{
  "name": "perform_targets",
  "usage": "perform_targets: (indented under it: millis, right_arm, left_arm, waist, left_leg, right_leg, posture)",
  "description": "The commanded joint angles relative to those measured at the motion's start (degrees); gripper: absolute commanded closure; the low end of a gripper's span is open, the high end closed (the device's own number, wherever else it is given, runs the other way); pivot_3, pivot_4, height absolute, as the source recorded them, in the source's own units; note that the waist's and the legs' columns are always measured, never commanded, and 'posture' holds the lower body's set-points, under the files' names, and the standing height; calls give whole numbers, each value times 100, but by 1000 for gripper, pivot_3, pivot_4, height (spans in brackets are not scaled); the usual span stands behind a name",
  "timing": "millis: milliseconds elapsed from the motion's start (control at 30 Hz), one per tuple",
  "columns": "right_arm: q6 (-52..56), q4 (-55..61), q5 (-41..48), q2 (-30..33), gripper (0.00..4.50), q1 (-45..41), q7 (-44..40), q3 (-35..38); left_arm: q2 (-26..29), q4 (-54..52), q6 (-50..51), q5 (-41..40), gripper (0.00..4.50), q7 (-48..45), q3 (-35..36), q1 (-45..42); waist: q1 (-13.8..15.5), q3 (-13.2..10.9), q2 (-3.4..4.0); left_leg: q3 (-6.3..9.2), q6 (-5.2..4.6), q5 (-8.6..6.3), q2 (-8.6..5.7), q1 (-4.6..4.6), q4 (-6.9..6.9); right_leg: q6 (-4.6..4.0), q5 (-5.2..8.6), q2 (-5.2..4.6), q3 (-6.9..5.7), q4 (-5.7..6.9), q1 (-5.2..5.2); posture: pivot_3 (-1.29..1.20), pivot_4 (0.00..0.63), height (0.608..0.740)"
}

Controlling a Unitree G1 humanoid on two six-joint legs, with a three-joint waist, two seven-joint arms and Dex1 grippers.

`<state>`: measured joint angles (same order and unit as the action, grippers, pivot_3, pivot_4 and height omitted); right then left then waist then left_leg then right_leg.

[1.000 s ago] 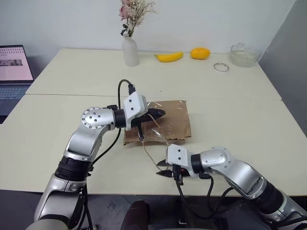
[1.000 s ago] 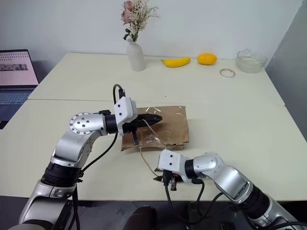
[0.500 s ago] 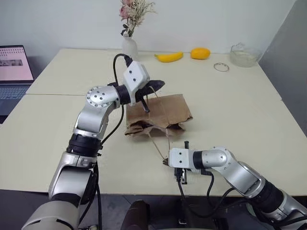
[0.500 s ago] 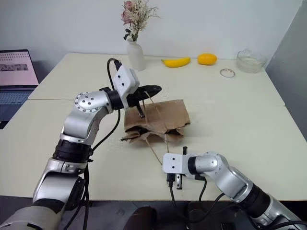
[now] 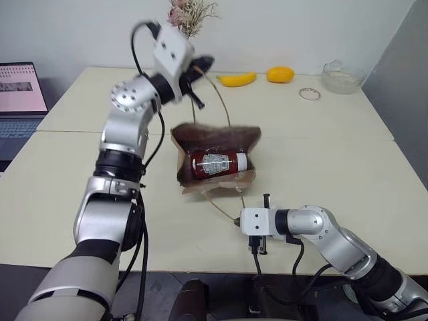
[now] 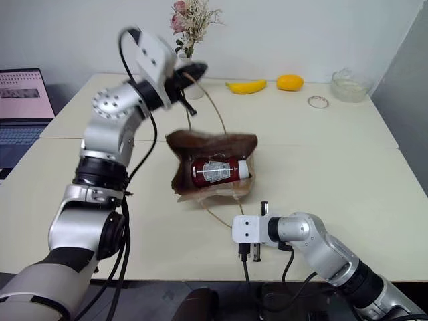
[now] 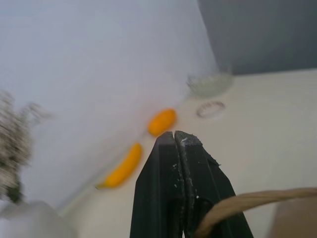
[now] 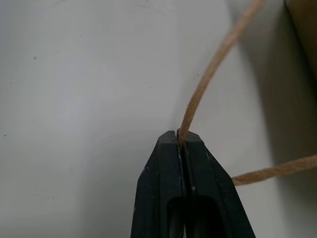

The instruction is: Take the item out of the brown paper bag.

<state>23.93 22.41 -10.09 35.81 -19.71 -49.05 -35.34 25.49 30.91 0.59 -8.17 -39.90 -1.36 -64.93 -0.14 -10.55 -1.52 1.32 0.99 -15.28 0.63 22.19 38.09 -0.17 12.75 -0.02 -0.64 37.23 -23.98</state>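
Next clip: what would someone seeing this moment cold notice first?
The brown paper bag in the middle of the table is pulled open by its two cord handles, and a red sauce bottle lies on its side inside. The left gripper is raised near the vase with one handle pinched in shut jaws. The right gripper pins the other handle low at the table's near edge.

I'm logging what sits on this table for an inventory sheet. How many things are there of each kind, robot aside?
Fruit: 2, banana and orange fruit
Bags: 1, brown paper bag
Bottles: 1, red sauce bottle
Vases: 1
Glass bowls: 1
Rings: 1
Laptops: 1
Total: 8
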Motion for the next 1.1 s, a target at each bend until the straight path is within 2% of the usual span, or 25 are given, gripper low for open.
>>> perform_targets:
  millis: [33,133,233,333,467,600,733,833,933,1000,1100]
  right_arm:
    - [102,-91,-83,93,4463,198,-292,-191]
    - [124,-82,-148,26,4463,201,-207,-109]
    - [302,129,249,-184,4463,268,-176,234]
    - [422,479,611,-272,3983,359,-276,514]
    - [588,862,728,-225,2605,511,-244,644]
    - [910,1396,1038,-91,1192,543,-288,987]
    - [1507,2117,1802,145,1192,507,-502,1787]
    - [1938,2621,2589,623,1192,667,-901,2478]
    - [2184,2723,3083,818,1192,623,-897,2902]
    - [2248,2589,3152,567,1192,333,-526,2921]
    - [2006,2012,2605,-230,1192,-445,228,2183]
  left_arm:
    - [-56,-132,-107,-98,4500,23,176,-159]
    - [-89,-333,25,-223,4500,-217,160,-88]
    - [-127,-755,302,-523,4500,-597,149,93]
    - [-232,-1640,1271,-1316,4500,-904,278,405]
    - [-161,-2616,1986,-1739,4500,-1159,190,880]
    - [-91,-3048,2399,-1915,4500,-1232,193,1117]
    - [-31,-3181,2550,-1948,4500,-1294,189,1196]
    - [1,-3240,2591,-1950,4500,-1341,176,1261]
    - [26,-3255,2592,-1934,4500,-1381,181,1309]
    - [38,-3235,2616,-1938,4500,-1363,208,1308]
    - [140,-3096,2635,-1884,4500,-1374,256,1275]
  waist:
    - [-2,0,-1]
    - [-4,1,-3]
    - [-5,1,-3]
    - [-8,0,-3]
    - [-12,-1,-3]
    - [-11,-1,-3]
    - [-8,-1,-3]
    - [-3,-1,-3]
    - [1,-1,-3]
    - [-14,-2,-4]
    - [-102,-1,-4]
  left_leg:
    - [-1,0,0,-2,-14,-2]
    - [-2,0,0,-1,-26,0]
    - [-2,0,0,1,-27,-2]
    - [2,2,1,5,-23,-2]
    - [12,3,1,6,-24,-1]
    - [12,3,2,4,-29,1]
    - [12,3,1,0,-28,1]
    - [15,3,1,1,-26,-1]
    - [13,2,1,3,-26,-3]
    - [10,1,0,2,-28,-3]
    - [5,1,1,4,-39,-3]
  right_leg:
    - [1,0,-1,0,0,10]
    - [2,0,-1,-1,-3,23]
    - [1,0,-1,1,-2,23]
    - [1,0,-1,4,0,21]
    - [0,0,-9,10,3,19]
    - [0,0,-8,9,9,20]
    - [1,0,-3,8,8,21]
    - [1,0,-3,6,2,22]
    - [1,1,-4,3,-6,26]
    - [1,1,-4,4,-3,26]
    - [0,0,-4,10,5,25]
  posture:
    - [0,150,740]
    - [0,150,740]
    - [0,150,740]
    - [0,150,740]
    - [0,150,740]
    - [0,150,740]
    - [0,150,740]
    - [0,150,740]
    - [0,150,740]
    - [0,150,740]
    - [0,150,740]
